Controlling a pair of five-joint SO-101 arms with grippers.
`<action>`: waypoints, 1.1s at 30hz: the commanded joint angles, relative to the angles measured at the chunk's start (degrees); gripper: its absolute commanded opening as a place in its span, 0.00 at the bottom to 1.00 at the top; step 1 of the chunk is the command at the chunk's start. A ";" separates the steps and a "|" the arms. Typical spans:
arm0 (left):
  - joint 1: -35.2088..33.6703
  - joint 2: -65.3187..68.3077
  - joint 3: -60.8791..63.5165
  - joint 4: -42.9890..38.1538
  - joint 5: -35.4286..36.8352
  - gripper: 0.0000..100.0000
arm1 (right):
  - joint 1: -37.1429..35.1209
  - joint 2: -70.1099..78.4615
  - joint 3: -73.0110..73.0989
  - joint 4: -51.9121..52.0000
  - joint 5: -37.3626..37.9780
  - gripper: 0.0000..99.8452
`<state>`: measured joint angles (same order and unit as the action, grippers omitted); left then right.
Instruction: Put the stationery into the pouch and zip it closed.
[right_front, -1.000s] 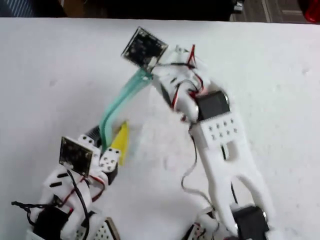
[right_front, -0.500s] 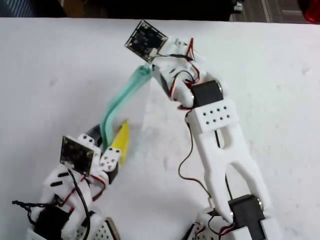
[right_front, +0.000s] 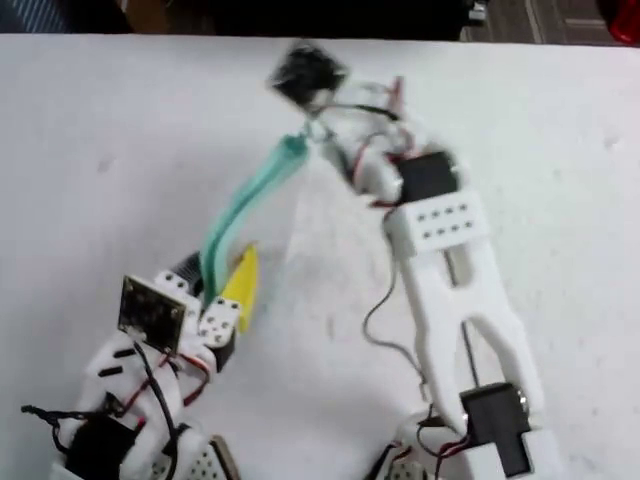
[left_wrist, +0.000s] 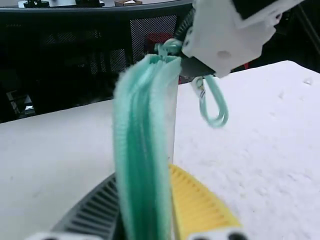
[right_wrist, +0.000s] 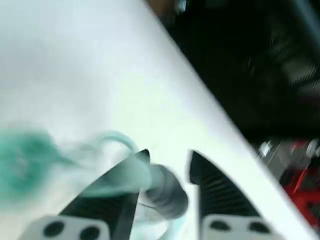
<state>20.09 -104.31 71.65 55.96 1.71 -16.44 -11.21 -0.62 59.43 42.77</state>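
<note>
Left gripper (left_wrist: 147, 210) is clamped on the near end of the pouch (right_front: 240, 200), which stretches away to the right gripper (right_wrist: 167, 165), jaws apart around the zip pull (right_wrist: 167, 192). I'd nip that pull squarely, then run straight along the teeth, keeping it taut. There's room on the table (right_front: 110, 130) left and right, but the far edge is near.

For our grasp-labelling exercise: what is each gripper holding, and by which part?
Left gripper holds the pouch by the near end of its green zip edge. Right gripper, at the far end: cannot be told.
</note>
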 joint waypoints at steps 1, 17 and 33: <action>-0.92 -0.40 0.26 -2.90 -0.26 0.02 | 1.10 -6.64 -4.40 11.56 0.09 0.26; -0.57 -0.40 1.58 -4.48 -0.44 0.02 | -22.64 -16.84 -24.62 32.22 -38.51 0.32; -0.40 -0.40 2.73 -4.66 -0.62 0.02 | -30.11 -3.12 -24.88 27.65 -62.86 0.42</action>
<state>19.82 -104.92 74.46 52.53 1.71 -46.51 -15.60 -23.82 87.38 -19.65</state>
